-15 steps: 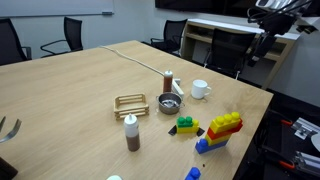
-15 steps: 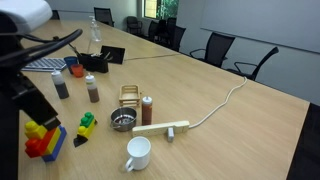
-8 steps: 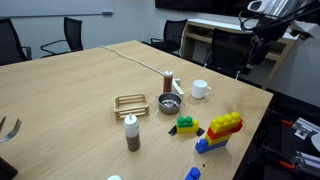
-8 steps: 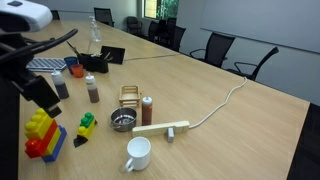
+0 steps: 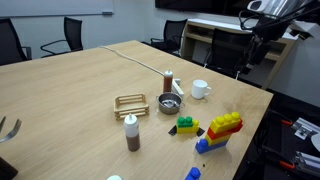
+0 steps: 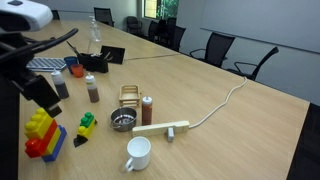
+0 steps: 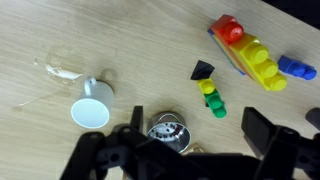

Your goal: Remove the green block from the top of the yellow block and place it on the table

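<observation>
The green block sits on the small yellow block near the table's corner, with a black wedge beside them. It shows in an exterior view too. In the wrist view the green block and yellow block lie below me, between my fingers and slightly ahead. My gripper is open and empty, high above the table. It also shows in both exterior views, well clear of the blocks.
A red, blue and yellow brick stack stands next to the green block. A metal bowl, a white mug, a wooden rack, sauce bottles and a cable are nearby. Office chairs ring the table.
The arm shifted a little a second ago, with the gripper lowering slightly, and is still moving slowly. The blocks have not moved.
</observation>
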`<state>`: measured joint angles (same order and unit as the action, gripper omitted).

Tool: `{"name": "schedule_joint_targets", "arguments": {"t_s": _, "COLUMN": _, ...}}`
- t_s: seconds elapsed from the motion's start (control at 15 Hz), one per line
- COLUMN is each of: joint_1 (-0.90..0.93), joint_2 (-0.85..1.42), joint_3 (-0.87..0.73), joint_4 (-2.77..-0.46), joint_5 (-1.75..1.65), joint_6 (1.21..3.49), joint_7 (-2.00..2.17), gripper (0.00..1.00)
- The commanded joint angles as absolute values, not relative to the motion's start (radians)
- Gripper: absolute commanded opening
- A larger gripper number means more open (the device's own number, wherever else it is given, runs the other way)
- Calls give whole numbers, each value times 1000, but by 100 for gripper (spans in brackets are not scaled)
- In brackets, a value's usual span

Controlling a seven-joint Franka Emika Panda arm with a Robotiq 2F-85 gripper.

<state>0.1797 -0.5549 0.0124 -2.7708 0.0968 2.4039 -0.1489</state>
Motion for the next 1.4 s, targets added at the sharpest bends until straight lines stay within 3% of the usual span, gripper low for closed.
{"name": "schedule_joint_targets", "arguments": {"t_s": 0.0, "joint_1": 204, "joint_2": -505, "joint_3": 35, "joint_4": -2748, "joint_5": 102, "joint_6": 2455, "joint_7": -164, "gripper": 100}}
{"name": "schedule_joint_targets", "arguments": {"t_s": 0.4, "joint_1": 298, "joint_2": -251, "joint_3": 124, "joint_4": -2629, "joint_5": 67, "joint_6": 2625, "joint_7": -194, "gripper": 100}}
{"name": "schedule_joint_targets", "arguments": {"t_s": 0.87, "joint_1": 272, "joint_2": 60, "joint_3": 191, "joint_4": -2457, "joint_5": -147, "joint_6": 2624, "joint_7": -177, "gripper": 100}}
{"name": "schedule_joint_targets", "arguments": {"t_s": 1.33, "joint_1": 268, "joint_2": 68, "joint_3": 197, "joint_4": -2458, "joint_5": -130, "joint_6": 2631, "joint_7": -178, "gripper": 100}}
